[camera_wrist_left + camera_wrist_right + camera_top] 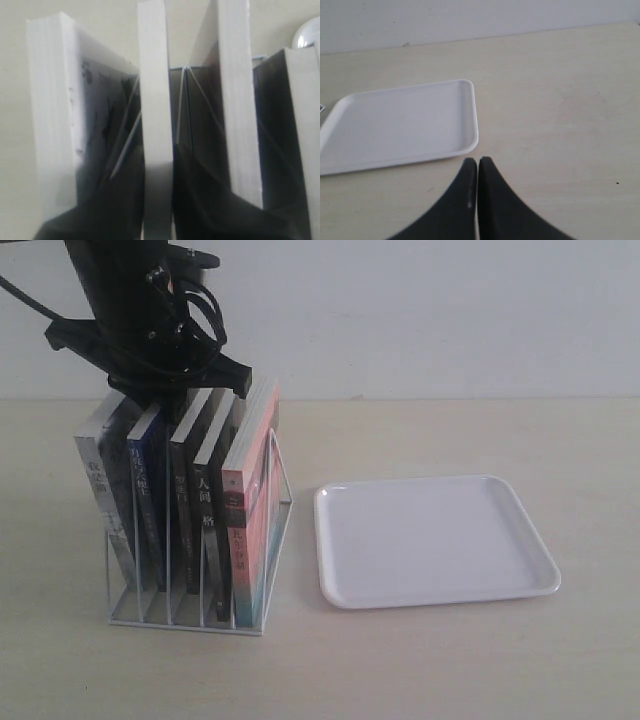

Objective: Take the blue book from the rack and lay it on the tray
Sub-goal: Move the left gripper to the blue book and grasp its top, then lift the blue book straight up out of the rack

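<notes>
Blue book [144,485] upright in rack [190,624]; left pincer [158,172] straddles its top, grip unclear; right pincer [477,167] closed, empty.

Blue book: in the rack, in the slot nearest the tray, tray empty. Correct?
Not quite. The blue book is in the rack, but second from the end farthest from the tray; the pink-and-teal book has the slot nearest it. The exterior view shows this. The tray is empty, as you said.
</notes>
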Robot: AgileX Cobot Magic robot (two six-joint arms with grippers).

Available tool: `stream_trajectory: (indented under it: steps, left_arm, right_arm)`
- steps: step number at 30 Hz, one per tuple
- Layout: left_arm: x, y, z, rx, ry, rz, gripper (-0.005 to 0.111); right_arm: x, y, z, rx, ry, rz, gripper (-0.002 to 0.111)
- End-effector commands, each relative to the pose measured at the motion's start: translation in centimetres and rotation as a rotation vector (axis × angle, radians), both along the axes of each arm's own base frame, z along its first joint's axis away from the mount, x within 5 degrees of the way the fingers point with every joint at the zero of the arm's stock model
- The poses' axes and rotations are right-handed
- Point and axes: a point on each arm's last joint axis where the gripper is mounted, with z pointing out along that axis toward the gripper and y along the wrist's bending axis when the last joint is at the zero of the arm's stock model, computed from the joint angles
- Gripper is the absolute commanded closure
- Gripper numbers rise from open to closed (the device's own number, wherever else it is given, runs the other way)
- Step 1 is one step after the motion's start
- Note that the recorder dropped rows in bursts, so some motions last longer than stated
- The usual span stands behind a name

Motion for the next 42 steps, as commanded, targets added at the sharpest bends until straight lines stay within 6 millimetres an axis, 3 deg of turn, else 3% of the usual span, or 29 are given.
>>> stream_trajectory:
  steps: [1, 7, 27, 42]
  left_arm:
    - [0.1, 0.2, 0.0, 0.012, -0.01, -0.002, 0.097]
    - [0.1, 0.2, 0.6, 0.004, -0.024, -0.001, 0.097]
    - [-1.4, 1.1, 6.7, -0.068, -0.136, 0.023, 0.098]
    - [-5.1, 3.3, 12.6, -0.17, -0.274, 0.037, 0.098]
  right_arm:
    - [0.0, 0.0, 0.1, -0.01, -0.014, 0.002, 0.108]
    - [0.0, 0.0, 0.1, -0.01, -0.014, 0.002, 0.108]
    - [0.0, 0.0, 0.1, -0.01, -0.014, 0.002, 0.108]
    - [0.0, 0.0, 0.1, -0.01, -0.014, 0.002, 0.108]
